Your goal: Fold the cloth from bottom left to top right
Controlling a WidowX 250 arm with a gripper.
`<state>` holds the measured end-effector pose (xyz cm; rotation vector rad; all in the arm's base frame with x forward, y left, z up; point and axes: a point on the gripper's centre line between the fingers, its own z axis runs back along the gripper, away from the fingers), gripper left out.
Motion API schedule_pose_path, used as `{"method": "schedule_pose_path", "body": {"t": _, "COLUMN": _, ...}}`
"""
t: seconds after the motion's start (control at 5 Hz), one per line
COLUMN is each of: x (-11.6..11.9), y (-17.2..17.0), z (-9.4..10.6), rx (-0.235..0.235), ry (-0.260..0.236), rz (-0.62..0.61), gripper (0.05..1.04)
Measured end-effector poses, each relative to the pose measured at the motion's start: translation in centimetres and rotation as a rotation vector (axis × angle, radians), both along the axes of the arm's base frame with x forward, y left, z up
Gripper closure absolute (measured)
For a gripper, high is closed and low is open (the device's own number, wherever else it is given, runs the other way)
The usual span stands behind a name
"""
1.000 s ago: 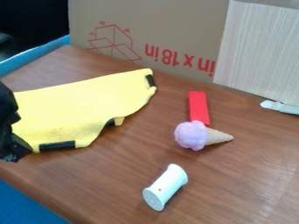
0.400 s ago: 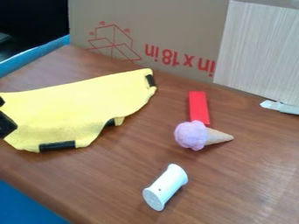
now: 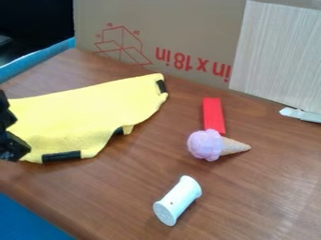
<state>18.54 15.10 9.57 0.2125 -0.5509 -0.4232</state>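
At the left edge of the camera view is the black gripper (image 3: 11, 145), over the lower left end of the yellow cloth (image 3: 85, 115). It covers part of that end, and whether it touches the cloth cannot be told. The cloth lies across the left half of the table, its upper edge slanting up to the right. Black patches show at its upper right corner, on its lower right edge and at its bottom.
Right of the cloth lie a red block (image 3: 213, 115) and a toy ice cream cone (image 3: 216, 145). A white spool (image 3: 177, 200) lies nearer the front. A cardboard box (image 3: 169, 37) stands behind, with a white object (image 3: 301, 114) at the right.
The gripper slid left, almost out of view, then came back right over the cloth's left end, at about the same height as at first. The cloth's visible outline looks the same.
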Motion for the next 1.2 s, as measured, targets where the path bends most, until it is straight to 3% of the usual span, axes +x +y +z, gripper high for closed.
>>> {"method": "schedule_pose_path", "body": {"t": 0.2, "x": 0.0, "y": 2.5, "z": 1.9, "rx": -0.126, "ry": -0.073, "rz": 0.166, "gripper": 0.084}}
{"method": "schedule_pose_path", "body": {"t": 0.4, "x": -0.4, "y": 6.2, "z": 3.4, "rx": -0.33, "ry": -0.143, "rz": 0.379, "gripper": 0.084}}
{"method": "schedule_pose_path", "body": {"t": 0.8, "x": -1.8, "y": 10.8, "z": 2.9, "rx": -0.452, "ry": -0.185, "rz": 0.501, "gripper": 0.084}}
{"method": "schedule_pose_path", "body": {"t": 1.2, "x": -2.2, "y": 13.6, "z": 2.3, "rx": -0.499, "ry": -0.224, "rz": 0.563, "gripper": 0.084}}
